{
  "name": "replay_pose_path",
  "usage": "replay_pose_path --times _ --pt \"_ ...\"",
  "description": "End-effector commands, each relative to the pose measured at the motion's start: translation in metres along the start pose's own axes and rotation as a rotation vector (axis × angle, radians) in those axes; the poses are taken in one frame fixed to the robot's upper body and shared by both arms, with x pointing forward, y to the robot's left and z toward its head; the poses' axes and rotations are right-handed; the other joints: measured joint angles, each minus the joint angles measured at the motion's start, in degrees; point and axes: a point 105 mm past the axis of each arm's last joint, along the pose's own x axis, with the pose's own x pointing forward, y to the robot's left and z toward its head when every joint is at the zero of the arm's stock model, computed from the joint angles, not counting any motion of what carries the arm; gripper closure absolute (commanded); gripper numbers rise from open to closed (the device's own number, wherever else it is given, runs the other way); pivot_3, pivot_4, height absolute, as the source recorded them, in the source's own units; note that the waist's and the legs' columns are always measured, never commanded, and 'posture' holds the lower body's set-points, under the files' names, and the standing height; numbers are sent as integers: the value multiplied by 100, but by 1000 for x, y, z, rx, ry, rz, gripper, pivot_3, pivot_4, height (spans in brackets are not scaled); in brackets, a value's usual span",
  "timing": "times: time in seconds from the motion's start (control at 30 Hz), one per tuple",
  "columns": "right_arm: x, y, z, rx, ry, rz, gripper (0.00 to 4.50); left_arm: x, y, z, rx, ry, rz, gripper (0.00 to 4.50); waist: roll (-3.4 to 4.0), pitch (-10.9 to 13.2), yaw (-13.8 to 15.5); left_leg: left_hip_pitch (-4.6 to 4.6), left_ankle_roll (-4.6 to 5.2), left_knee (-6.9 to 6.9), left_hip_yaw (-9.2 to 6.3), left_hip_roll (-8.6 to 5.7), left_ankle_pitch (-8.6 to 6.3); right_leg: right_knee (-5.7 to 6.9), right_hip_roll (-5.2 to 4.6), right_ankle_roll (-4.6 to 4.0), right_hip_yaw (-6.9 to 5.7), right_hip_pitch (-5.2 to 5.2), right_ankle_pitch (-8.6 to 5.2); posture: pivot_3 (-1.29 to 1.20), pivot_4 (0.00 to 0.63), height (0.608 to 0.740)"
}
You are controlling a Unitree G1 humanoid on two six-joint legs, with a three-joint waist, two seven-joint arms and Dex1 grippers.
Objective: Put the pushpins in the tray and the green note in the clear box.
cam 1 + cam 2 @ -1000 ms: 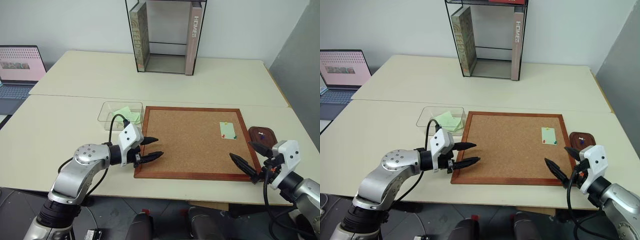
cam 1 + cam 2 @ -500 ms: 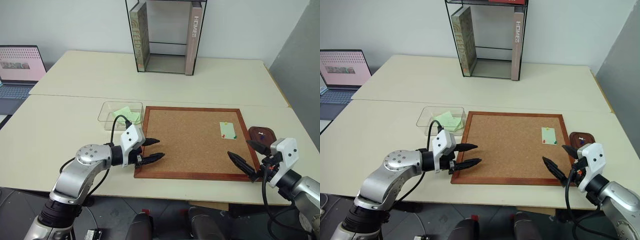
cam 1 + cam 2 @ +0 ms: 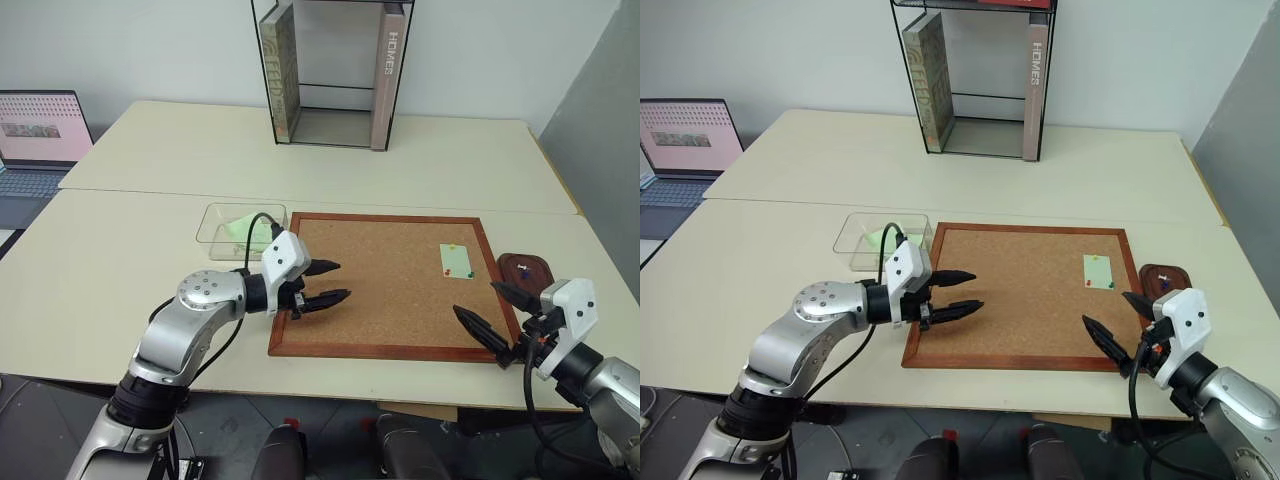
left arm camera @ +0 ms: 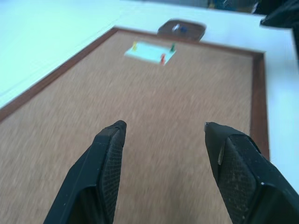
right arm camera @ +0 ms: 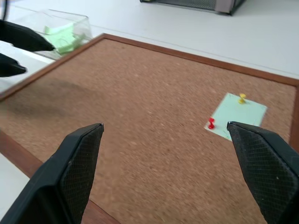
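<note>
Currently the green note (image 3: pixel 456 261), with the pushpins (image 5: pixel 211 123) in it, is sitting right of centre on the corkboard (image 3: pixel 380 285). The right gripper (image 3: pixel 493 316), jaws spread wide, is hovering just below it, nearer than the left gripper (image 3: pixel 335 282), jaws apart, empty.

A corkboard (image 3: pixel 385 282) lies before a book stand (image 3: pixel 332 70); laptop (image 3: pixel 38 135) far left.
</note>
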Motion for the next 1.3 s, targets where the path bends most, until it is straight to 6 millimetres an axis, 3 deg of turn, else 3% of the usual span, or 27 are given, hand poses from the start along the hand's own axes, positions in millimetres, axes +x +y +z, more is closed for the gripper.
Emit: replay_pose_path --times 0.03,0.1,0.2,0.37,0.6,0.93,1.3 --pt "1 10 13 -25 -36 23 0 21 -2 4 48 -11 -18 1650 -1 -1 3 1 0 0 0 -1 0 -1 0 1 1 2 0 0 150 740" --pt "3 10 15 -23 -44 17 0 33 -1 2 58 -11 -19 1650 -1 -1 5 2 0 2 0 -3 0 -2 0 2 3 5 1 0 150 740" --pt "6 9 16 -27 -44 7 0 49 5 2 85 -13 10 2049 -1 -1 5 2 0 2 -1 -3 0 0 1 2 3 3 1 0 150 740" --pt "14 11 7 -38 -6 -9 0 86 7 0 127 -16 22 3081 -3 -2 19 1 1 3 -4 -7 0 -2 1 5 3 7 3 0 150 740" --pt "22 13 6 -39 -15 -30 0 100 9 -5 115 -11 19 4442 -3 -2 4 0 1 -3 -7 -7 0 -1 4 33 2 4 19 0 150 740" --pt "45 -15 11 -65 -9 -83 0 103 10 -28 51 63 -12 4442 -2 -1 -4 0 1 3 -2 -9 0 -3 2 31 9 5 18 0 150 740" --pt "93 -80 2 -61 25 -194 0 101 2 -44 27 109 -32 4442 1 -3 -9 0 1 0 -5 -9 0 -2 3 43 5 5 26 0 150 740"
